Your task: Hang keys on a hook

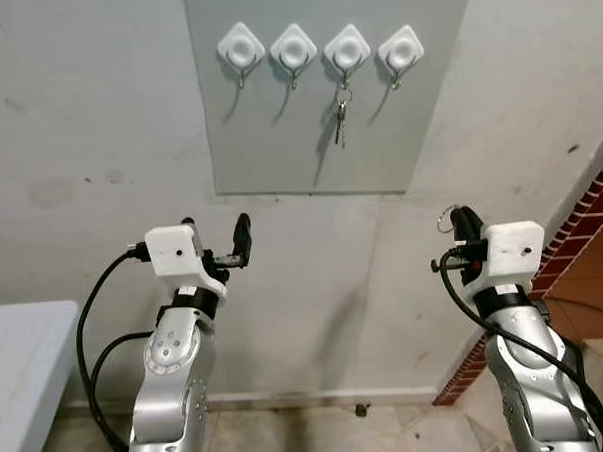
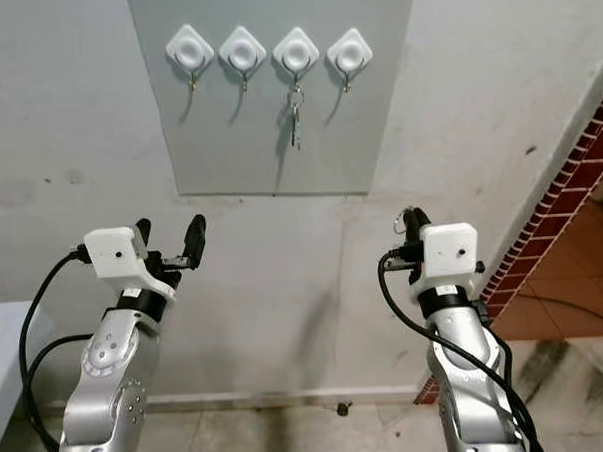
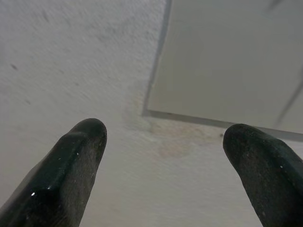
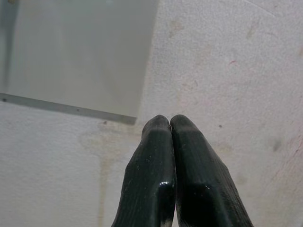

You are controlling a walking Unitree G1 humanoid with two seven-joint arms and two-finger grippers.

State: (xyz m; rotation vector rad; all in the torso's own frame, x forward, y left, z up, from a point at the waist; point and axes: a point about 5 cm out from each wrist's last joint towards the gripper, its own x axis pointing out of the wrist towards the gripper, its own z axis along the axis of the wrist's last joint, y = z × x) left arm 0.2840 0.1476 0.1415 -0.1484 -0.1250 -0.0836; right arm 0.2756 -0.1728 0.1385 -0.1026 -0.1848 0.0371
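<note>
A: Four white diamond-shaped plastic hooks (image 1: 293,48) in a row on the grey rectangular wall panel (image 1: 278,147), and hanging off the third from the left, a small bunch of silver metal keys (image 1: 341,116). Looks hung already, judging by that.

B: Agreed. Left gripper (image 1: 216,232) raised below the panel, black fingers (image 3: 71,165) spread wide, holding nothing. Right gripper (image 1: 461,221) up below the panel's lower right corner, fingers (image 4: 156,165) pressed tight together.

A: Spotted that small wire ring (image 1: 445,220) right beside the right fingertips? Pinched or merely lying against them?

B: Can't tell from here. Nothing visible between them in the wrist view.

A: So, the dangers.

B: First, if carrying that ring, a thin pinch: could slip out and drop to the floor (image 1: 290,427) on the way up. Second, reaching for a free hook next to the loaded one: risks brushing the hung bunch and knocking it off what looks a shallow hook.

A: And pushing too hard at the wall?

B: Might peel a stuck-on hook off the panel. Safer aimed at the far-right hook (image 1: 400,48), approaching from the side away from the dangling keys.
</note>
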